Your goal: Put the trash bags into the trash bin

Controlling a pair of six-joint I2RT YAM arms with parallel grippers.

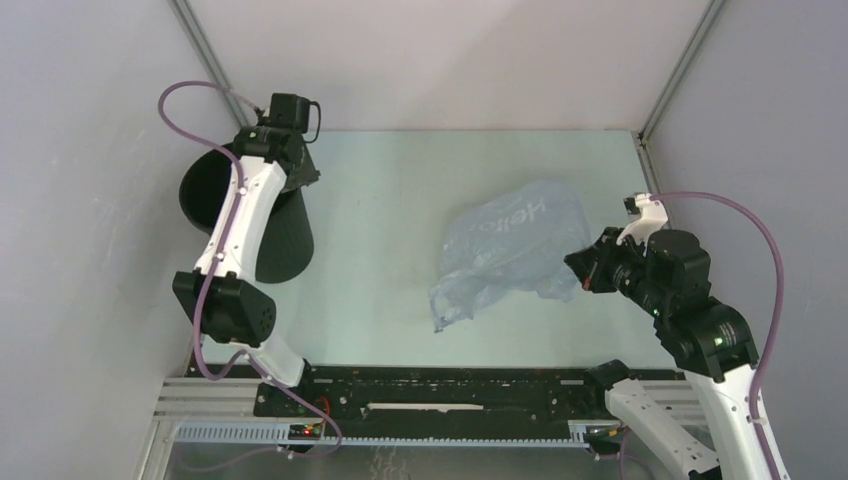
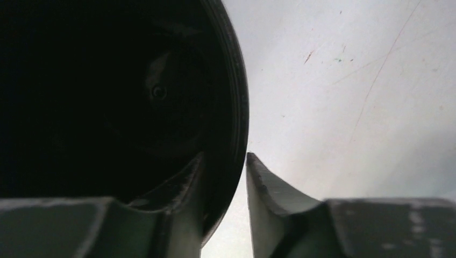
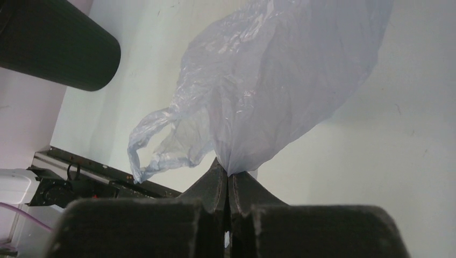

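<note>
The black trash bin (image 1: 285, 240) stands tilted at the left of the table, its mouth turned toward the left wall. My left gripper (image 1: 298, 172) is closing on its rim. In the left wrist view one finger (image 2: 183, 188) is inside the bin (image 2: 107, 80) and the other finger (image 2: 269, 188) is outside, with my left gripper (image 2: 226, 161) straddling the rim. The pale grey-blue trash bag (image 1: 515, 245) lies puffed up at the right of the middle. My right gripper (image 1: 580, 268) is shut on its right edge. In the right wrist view the film (image 3: 279, 70) bunches into my right gripper (image 3: 228, 174).
The pale green table (image 1: 400, 180) is boxed in by grey walls at the left, back and right. A black rail (image 1: 440, 390) runs along the near edge between the arm bases. The bin also shows in the right wrist view (image 3: 59, 48), at the far left.
</note>
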